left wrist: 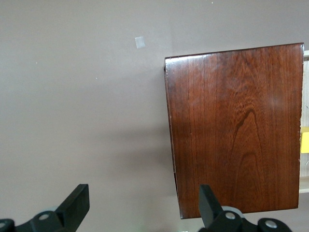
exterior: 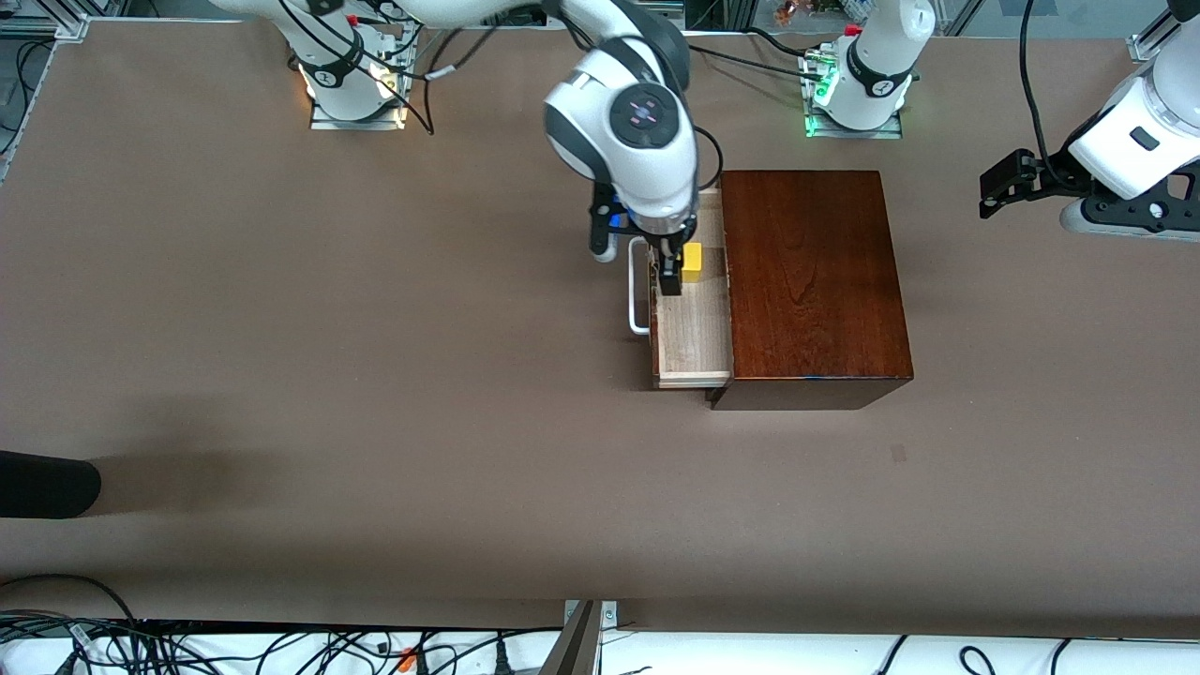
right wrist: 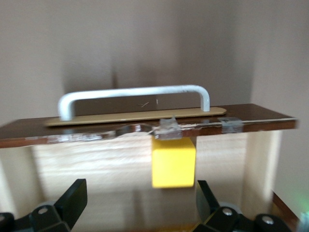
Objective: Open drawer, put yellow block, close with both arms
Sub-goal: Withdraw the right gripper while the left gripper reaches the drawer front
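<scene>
Nearest the front camera: bare brown table [exterior: 375, 422]. Farther up, mahogany box [exterior: 814, 281] with its drawer [exterior: 692, 328] pulled out toward the right arm's end, pale tray exposed, white handle [exterior: 637, 286] on the dark front. Right gripper [exterior: 670, 267] hangs over the open tray, fingers spread apart, nothing clamped. Block [exterior: 692, 262] yellow, sits in the tray just beside one fingertip; contact with it cannot be told. In the right wrist view the block [right wrist: 173, 163] lies between and ahead of the two black fingers [right wrist: 72, 198], resting on the tray floor just inside the drawer front, below the handle [right wrist: 135, 96]. Left gripper [exterior: 1001, 187] waits up in the air at the left arm's end, well apart from the box; its wrist view shows the fingers [left wrist: 77, 205] apart, empty, with the box top [left wrist: 234, 125] under it.
</scene>
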### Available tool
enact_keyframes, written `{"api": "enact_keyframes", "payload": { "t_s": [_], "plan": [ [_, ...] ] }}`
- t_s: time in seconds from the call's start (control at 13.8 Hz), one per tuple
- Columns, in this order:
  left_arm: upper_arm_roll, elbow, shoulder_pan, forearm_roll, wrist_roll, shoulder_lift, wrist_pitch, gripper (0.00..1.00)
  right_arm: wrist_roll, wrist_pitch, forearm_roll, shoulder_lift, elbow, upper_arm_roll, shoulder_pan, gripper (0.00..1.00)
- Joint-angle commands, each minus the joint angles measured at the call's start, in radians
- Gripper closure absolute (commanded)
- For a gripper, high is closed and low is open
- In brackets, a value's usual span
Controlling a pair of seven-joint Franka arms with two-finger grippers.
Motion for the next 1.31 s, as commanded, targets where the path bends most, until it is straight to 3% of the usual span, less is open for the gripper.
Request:
{"api": "enact_keyframes", "payload": {
  "t_s": [0.0,0.22,0.51,0.73,1.02,1.23],
  "plan": [
    [0.003,0.029,-0.001,-0.02,0.023,0.01,-0.032,0.0,-0.201,-0.123,0.054,-0.102,-0.014,0.009,-0.09,0.0],
    [-0.003,0.029,-0.016,-0.033,0.021,0.038,-0.037,0.0,-0.705,-0.352,0.046,-0.179,-0.027,-0.037,-0.166,0.0],
    [-0.071,0.029,-0.112,-0.063,0.023,0.094,-0.052,0.0,-1.231,-0.482,0.047,-0.261,-0.094,-0.247,-0.178,0.0],
    [-0.143,0.031,-0.211,-0.061,0.042,0.157,-0.029,0.0,-1.612,-0.49,0.036,-0.402,-0.284,-0.388,-0.177,0.0],
    [-0.221,0.031,-0.287,-0.142,0.284,0.248,0.119,0.0,-2.039,-0.484,-0.007,-0.482,-0.395,-0.561,-0.177,0.0],
    [-0.287,0.029,-0.335,-0.135,0.38,0.304,0.278,0.0,-2.214,-0.424,-0.03,-0.547,-0.496,-0.626,-0.177,0.0]
  ]
}}
